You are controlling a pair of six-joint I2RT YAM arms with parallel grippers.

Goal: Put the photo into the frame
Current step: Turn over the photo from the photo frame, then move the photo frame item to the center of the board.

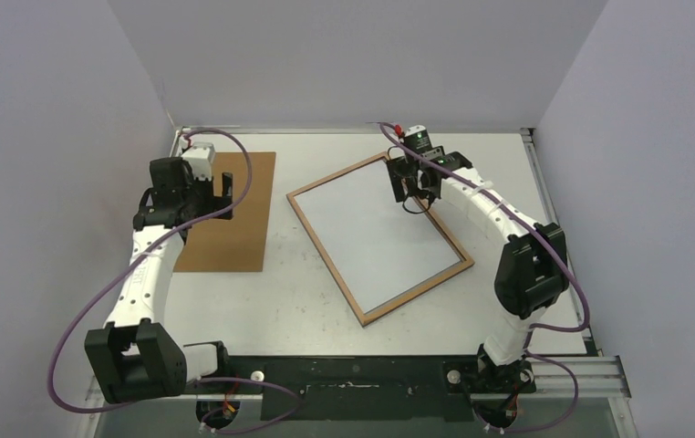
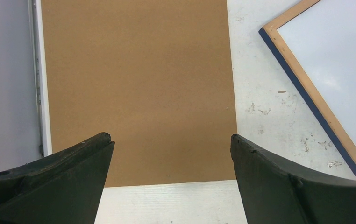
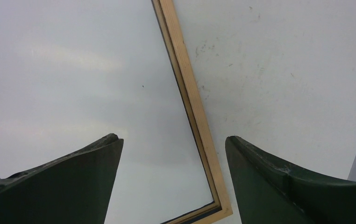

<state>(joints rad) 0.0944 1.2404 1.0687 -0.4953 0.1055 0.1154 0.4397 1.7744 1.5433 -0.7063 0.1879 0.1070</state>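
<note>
Arm pose by view: both arms reach forward, pincers apart and holding nothing.
Overhead: left gripper (image 1: 221, 196) hangs over backing board (image 1: 243, 237); right gripper (image 1: 415, 193) over far edge of frame (image 1: 326, 260), which lies wood side up mid-table, pale sheet (image 1: 376, 233) inside. Left wrist: fingers (image 2: 73, 172) spread above board. Right wrist: fingers (image 3: 73, 177) spread either side of the frame's rim.

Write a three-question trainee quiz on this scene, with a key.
1. True or false: the frame lies wood side up.
2. What is directly below the left gripper? A board; B frame; C cup.
3. Which gripper is above the frame's rim, and is it open or shut?

Key: 1 true. 2 A. 3 right gripper, open.
</note>
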